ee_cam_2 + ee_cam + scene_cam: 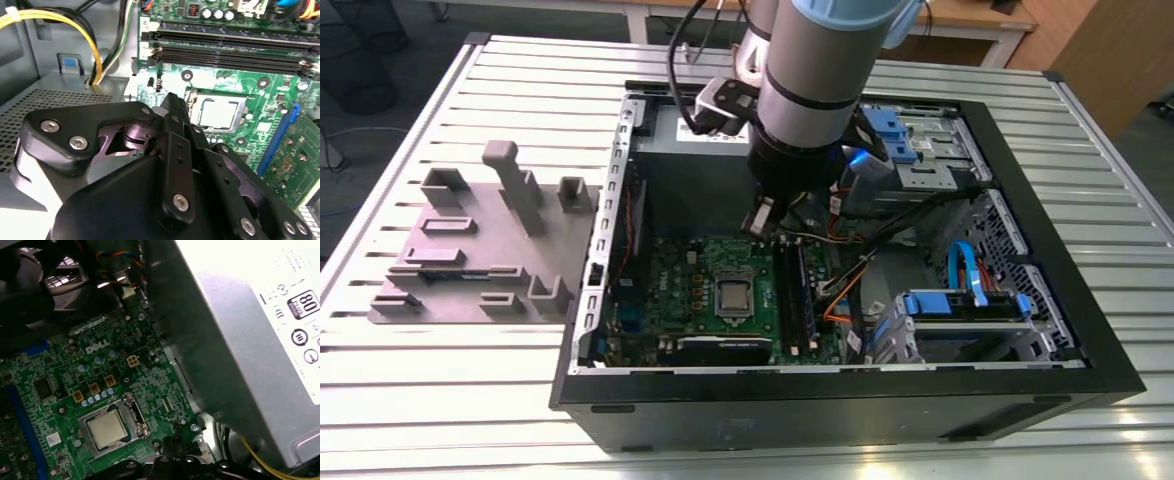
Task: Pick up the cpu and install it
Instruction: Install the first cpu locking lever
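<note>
The cpu (735, 295) is seated flat in its motherboard socket (131, 412), framed on all edges by the metal bracket. The pincer (761, 222) is held above, apart from it, nothing gripped; its fingers are shut

Overhead exterior; wrist views near motherboard (65, 390).
</note>
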